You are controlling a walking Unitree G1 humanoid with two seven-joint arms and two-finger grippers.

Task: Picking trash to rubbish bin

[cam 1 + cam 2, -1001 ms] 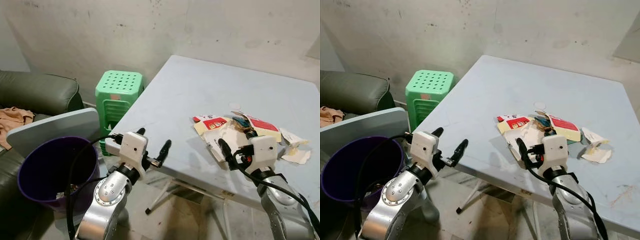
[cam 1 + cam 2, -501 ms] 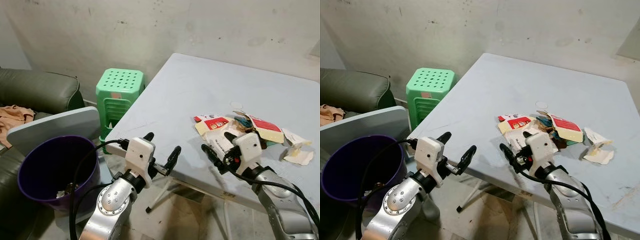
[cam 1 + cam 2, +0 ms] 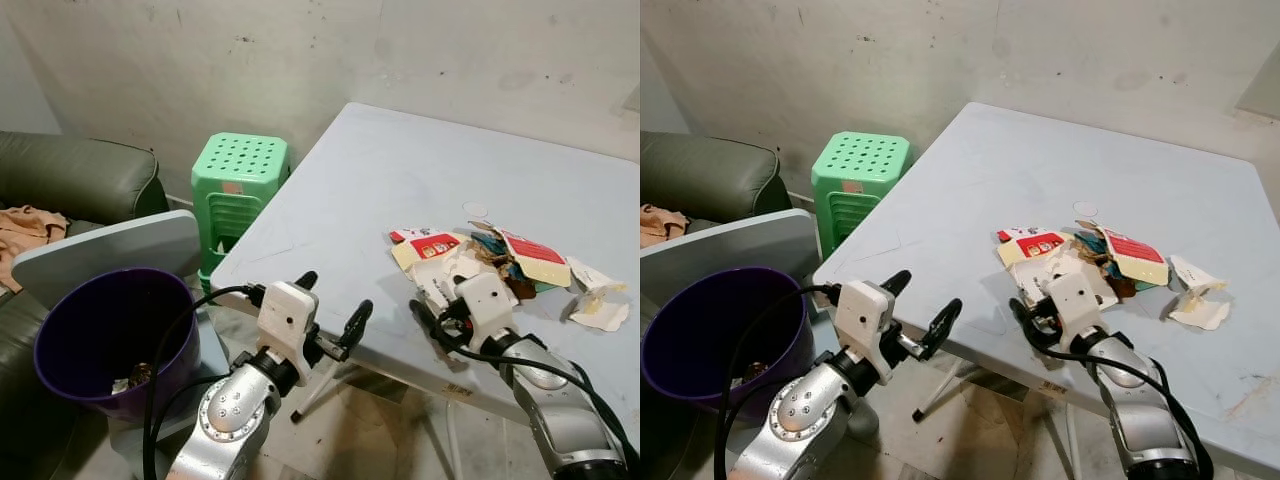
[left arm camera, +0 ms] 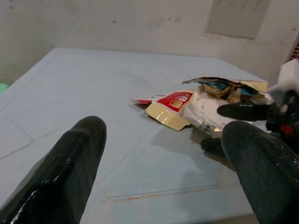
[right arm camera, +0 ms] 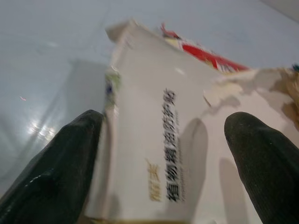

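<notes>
A two-armed robot stands at the near edge of a pale blue table (image 3: 400, 170) in a bare-walled room. Its right gripper (image 3: 440, 312) rests low over the table's front edge with both black fingers spread apart, straddling the near end of a white carton (image 5: 159, 154) printed with Chinese characters; the fingers (image 5: 51, 172) flank the carton without closing on it. The carton lies at the front of a small heap of trash (image 3: 500, 260) on the right half of the table: a yellow-and-red wrapper (image 3: 425, 246), a red-labelled packet (image 3: 530, 255), brown and teal scraps, and a crumpled white paper (image 3: 592, 300) a little apart to the right.

The left gripper (image 3: 335, 312) hovers in the air just off the table's front-left corner, fingers wide open and holding nothing.

On a pale grey-blue chair to the robot's left sits a purple rubbish bin (image 3: 60, 370), a few scraps visible at its bottom, with the chair's back behind it. A green plastic stool (image 3: 238, 180) stands against the wall beside the table, and a dark green sofa (image 3: 70, 185) fills the far left corner.
</notes>
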